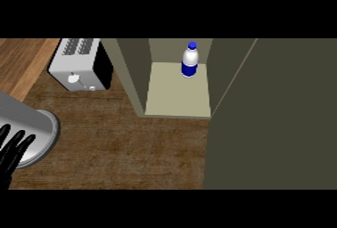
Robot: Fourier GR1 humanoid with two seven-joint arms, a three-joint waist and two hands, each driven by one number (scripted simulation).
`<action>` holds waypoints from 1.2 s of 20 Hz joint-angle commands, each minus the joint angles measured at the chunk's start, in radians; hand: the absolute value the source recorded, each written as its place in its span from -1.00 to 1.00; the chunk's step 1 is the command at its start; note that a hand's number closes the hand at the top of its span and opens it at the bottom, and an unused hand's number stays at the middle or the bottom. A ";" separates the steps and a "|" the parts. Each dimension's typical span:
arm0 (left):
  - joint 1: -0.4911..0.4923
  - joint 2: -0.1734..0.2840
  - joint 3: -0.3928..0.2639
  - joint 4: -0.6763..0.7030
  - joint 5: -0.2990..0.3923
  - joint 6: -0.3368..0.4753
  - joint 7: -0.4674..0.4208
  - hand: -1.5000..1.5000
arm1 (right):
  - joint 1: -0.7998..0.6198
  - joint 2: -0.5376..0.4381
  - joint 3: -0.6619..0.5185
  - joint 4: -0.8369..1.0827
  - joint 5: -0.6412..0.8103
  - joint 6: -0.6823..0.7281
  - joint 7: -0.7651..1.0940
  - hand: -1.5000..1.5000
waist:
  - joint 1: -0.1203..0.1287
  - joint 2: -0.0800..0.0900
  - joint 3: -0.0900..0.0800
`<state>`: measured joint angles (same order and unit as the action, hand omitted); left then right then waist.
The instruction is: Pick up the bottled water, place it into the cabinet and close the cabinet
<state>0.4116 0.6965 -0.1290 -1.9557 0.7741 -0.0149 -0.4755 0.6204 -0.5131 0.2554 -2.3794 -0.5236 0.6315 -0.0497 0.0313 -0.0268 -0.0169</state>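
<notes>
Bottle (190, 59) apparently far from left hand (13, 149)

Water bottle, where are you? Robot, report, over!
Left hand open, fingers up, resting at lower left. Right hand not in view. Bottled water upright on the cabinet shelf. Cabinet door still open; nothing blocking it.

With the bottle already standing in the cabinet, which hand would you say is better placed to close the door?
Probably the left, by default: only the left hand shows, open at the view's left edge. Yet the open door fills the right side, far from it, and the right hand is out of view.
</notes>
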 commanded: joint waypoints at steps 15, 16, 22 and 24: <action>0.136 0.103 0.166 0.040 0.105 -0.169 -0.017 -1.00 | -0.402 0.106 0.312 -0.122 0.186 -0.297 0.338 1.00 | 0.042 -0.003 -0.008; 0.133 0.107 0.178 0.035 0.121 -0.178 -0.017 -1.00 | -0.424 0.115 0.336 -0.118 0.198 -0.317 0.369 1.00 | 0.033 -0.002 -0.006; 0.157 0.114 0.207 0.035 0.148 -0.223 -0.026 -1.00 | -0.589 0.229 0.426 -0.046 0.211 -0.416 0.477 1.00 | 0.048 0.002 -0.004; 0.166 0.126 0.228 0.060 0.154 -0.263 -0.040 -1.00 | -0.647 0.291 0.449 -0.010 0.223 -0.444 0.497 1.00 | 0.054 0.006 -0.003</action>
<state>0.5649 0.8084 0.0693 -1.9118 0.9094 -0.2360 -0.5049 0.0784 -0.3477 0.6392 -2.3494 -0.3869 0.3096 0.3732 0.0785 -0.0251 -0.0213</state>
